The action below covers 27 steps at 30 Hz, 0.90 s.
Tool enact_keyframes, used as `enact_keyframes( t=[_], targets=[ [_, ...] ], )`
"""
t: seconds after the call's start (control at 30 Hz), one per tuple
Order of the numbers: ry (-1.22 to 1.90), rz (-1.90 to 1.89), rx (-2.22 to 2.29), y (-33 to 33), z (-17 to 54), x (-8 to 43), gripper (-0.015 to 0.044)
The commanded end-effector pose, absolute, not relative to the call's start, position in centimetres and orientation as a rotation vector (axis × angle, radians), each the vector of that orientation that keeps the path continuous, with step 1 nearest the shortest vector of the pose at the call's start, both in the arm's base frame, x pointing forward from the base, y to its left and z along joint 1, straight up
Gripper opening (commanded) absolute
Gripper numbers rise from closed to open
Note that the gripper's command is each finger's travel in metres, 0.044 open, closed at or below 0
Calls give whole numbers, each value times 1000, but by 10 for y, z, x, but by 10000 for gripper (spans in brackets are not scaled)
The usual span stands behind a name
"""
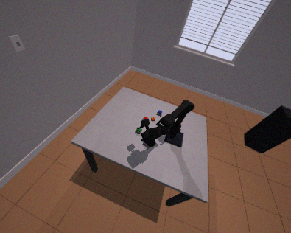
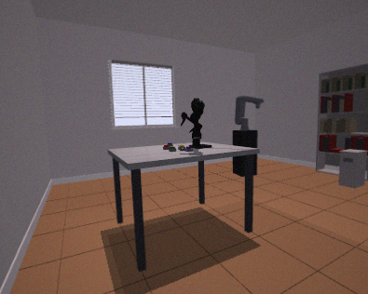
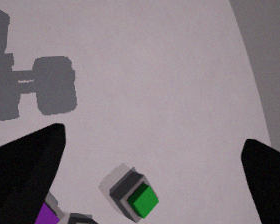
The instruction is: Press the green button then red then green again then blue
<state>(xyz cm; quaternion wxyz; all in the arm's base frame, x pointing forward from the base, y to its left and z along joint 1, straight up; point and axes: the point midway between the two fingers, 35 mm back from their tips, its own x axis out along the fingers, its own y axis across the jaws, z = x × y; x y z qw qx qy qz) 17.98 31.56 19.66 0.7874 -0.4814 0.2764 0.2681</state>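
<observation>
My gripper (image 1: 143, 128) (image 2: 183, 125) (image 3: 156, 141) is open and empty, high above the table, fingers pointing down. The green button (image 1: 138, 130) (image 2: 172, 149) (image 3: 143, 201) sits on a dark and grey base; in the wrist view it is low in the frame, between the fingers' lines. The red button (image 1: 145, 118) (image 2: 166, 146) is beyond it, just behind the gripper's wrist in the top view. The blue button (image 1: 160, 111) (image 2: 170, 143) is farther back. Red and blue are outside the wrist view.
A small orange block (image 1: 152, 119) lies between red and blue. A purple button (image 2: 189, 148) (image 3: 48, 215) is near the left finger in the wrist view, with a dark grey object (image 3: 81, 219) beside it. A yellow item (image 2: 182, 147) shows in the exterior view. The table (image 1: 108, 118) carries the arm's shadow.
</observation>
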Motion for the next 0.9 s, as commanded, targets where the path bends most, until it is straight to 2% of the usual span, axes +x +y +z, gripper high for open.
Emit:
enact_keyframes(
  t=[0.0, 0.33, 0.73, 0.87],
  targets=[
    [919, 487, -833, 277, 174, 224, 400],
    [1508, 184, -203, 182, 147, 274, 400],
    [1541, 159, -151, 176, 147, 276, 400],
    [1541, 159, -151, 177, 116, 278, 295]
  ],
)
